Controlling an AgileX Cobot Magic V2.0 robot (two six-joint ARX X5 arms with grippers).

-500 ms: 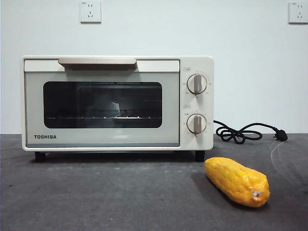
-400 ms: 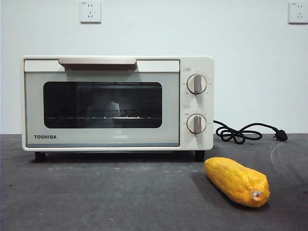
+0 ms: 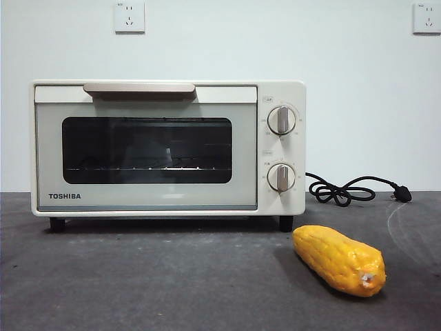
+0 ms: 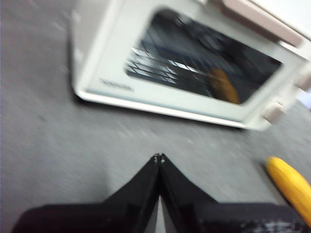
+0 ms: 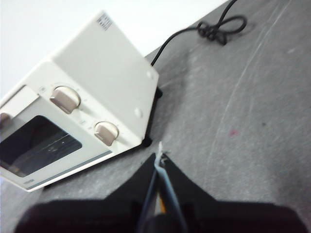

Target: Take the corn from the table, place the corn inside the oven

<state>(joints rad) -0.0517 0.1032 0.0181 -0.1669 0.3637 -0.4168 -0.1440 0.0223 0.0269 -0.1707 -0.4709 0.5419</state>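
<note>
The corn (image 3: 339, 260) lies on the dark grey table (image 3: 172, 283), to the front right of the oven (image 3: 167, 147), its pale stub end toward the front. The cream TOSHIBA oven has its door closed. No arm shows in the front view. My left gripper (image 4: 159, 157) is shut and empty above the table in front of the oven door (image 4: 194, 63), with the corn (image 4: 291, 187) off to one side of it. My right gripper (image 5: 160, 156) is shut above the table by the oven's knob end (image 5: 82, 114); a sliver of orange shows beneath its jaws.
The oven's black cord and plug (image 3: 355, 189) lie coiled on the table behind the corn, by the wall; the cord (image 5: 214, 26) also shows in the right wrist view. Two wall sockets (image 3: 129, 16) sit high on the white wall.
A pale reflection in the oven's door glass has grown fainter. The corn and the oven have not moved.
</note>
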